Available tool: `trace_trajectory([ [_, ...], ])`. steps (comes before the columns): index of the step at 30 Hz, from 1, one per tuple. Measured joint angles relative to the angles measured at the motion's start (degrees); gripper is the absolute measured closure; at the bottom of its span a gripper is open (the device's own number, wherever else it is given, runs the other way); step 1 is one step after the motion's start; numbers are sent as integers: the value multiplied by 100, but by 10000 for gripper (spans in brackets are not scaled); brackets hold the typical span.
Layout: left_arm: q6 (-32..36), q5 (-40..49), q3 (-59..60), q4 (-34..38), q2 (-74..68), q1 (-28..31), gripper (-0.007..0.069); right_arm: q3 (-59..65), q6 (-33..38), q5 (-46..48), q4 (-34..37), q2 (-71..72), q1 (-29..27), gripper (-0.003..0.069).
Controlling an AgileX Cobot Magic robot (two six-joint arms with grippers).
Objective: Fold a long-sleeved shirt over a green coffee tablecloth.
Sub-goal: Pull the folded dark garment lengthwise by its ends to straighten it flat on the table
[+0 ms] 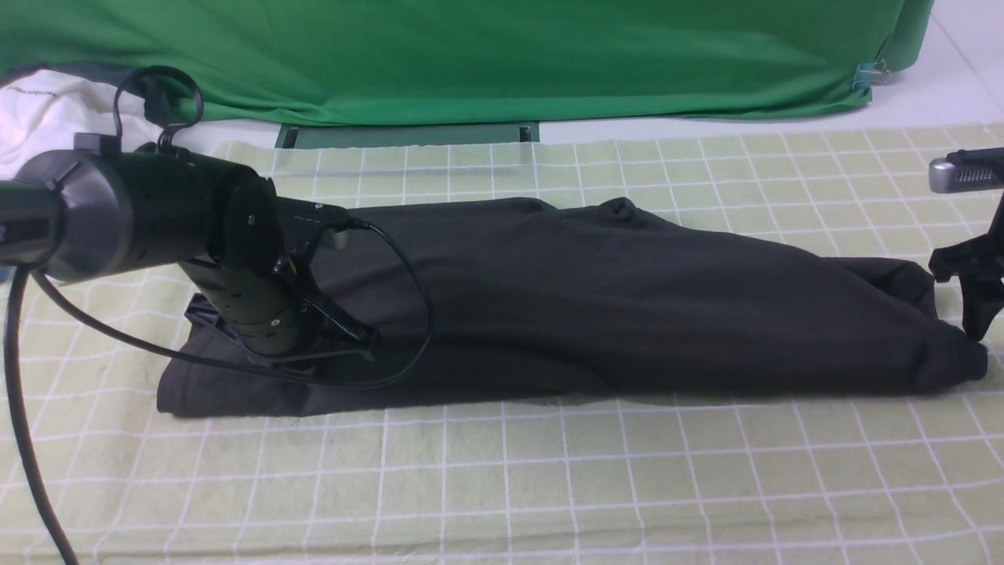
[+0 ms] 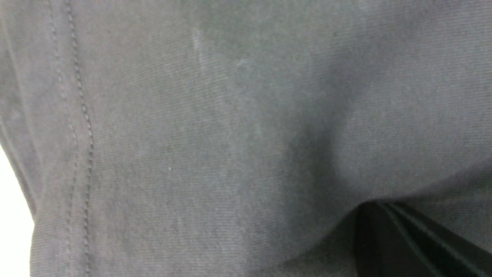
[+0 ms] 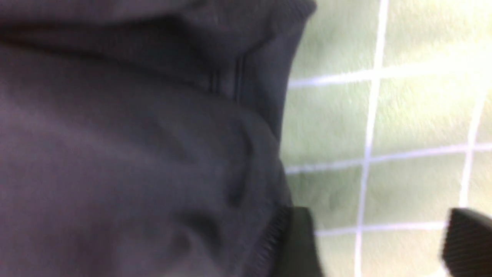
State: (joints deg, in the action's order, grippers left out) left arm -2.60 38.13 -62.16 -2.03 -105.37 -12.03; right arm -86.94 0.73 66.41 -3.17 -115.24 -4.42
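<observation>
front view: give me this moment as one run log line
long-sleeved shirt: folded into long strip on green coffee tablecloth | left gripper: shut on shirt's left end | right gripper: open at right end

No text is legible; tiny print on the white garment [image 1: 35,98] blurs.

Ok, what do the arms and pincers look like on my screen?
Left arm: glossy black cylindrical links, with a black cable looping alongside, ending in a black left pincer. Right pincer: black fingers with ribbed pads, plus a silver-grey ribbed part.
</observation>
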Motion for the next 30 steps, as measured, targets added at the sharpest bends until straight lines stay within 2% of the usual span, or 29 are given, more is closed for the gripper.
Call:
trace_trajectory([
  [3,0,0,0,0,0,0,616,-137,84,-28,7,173,114,130],
  [7,0,0,0,12,0,0,616,-275,432,-534,318,421,300,181],
  [9,0,-6,0,12,0,0,616,-394,819,-662,907,374,345,221],
  [13,0,-1,0,12,0,0,615,-458,1131,-704,1378,97,345,235],
  [25,0,-19,0,12,0,0,615,-475,1457,-876,1554,-614,345,250],
  [30,0,-24,0,13,0,0,615,-506,1615,-983,1580,-788,345,333],
])
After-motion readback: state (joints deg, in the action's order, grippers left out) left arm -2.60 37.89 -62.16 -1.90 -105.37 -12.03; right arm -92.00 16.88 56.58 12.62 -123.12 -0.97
